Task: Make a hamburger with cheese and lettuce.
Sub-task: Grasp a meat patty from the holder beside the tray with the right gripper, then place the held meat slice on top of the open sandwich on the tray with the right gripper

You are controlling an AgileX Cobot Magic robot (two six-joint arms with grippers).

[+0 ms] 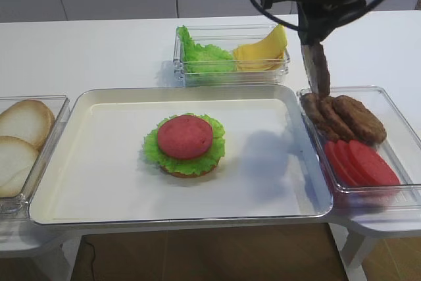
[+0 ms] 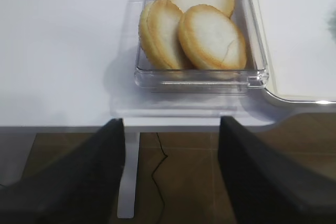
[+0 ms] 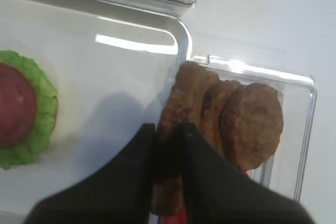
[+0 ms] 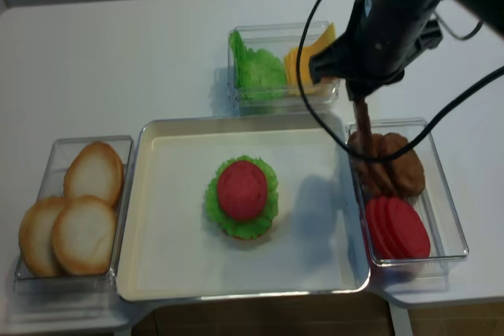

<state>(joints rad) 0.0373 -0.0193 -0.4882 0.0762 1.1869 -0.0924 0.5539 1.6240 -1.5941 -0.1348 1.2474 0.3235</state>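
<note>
- Centre of the worktop: the hamburger (image 1: 185, 145) sits part-built on the white tray (image 1: 99, 182), a bun base under a frilly green leaf and a red round slice, with no patty or cheese on it yet.
- Right edge: the right gripper (image 3: 169, 140) is clamped on a brown patty (image 3: 181, 114), which hangs edge-down above the clear bin (image 1: 395, 116) holding more patties and red slices.
- Far edge, middle: the lettuce (image 1: 204, 54) and the cheese (image 1: 263, 49) lie side by side in a clear container, untouched by either arm.
- Left edge: the left gripper (image 2: 170, 179) hovers with jaws apart, holding nothing, near the loose bun halves (image 2: 194, 24) in their bin.
- The step in hand appears to be fetching the patty; the next move likely calls for carrying it left over the tray rim and laying it flat, centred on the red slice, before the cheese follows.
</note>
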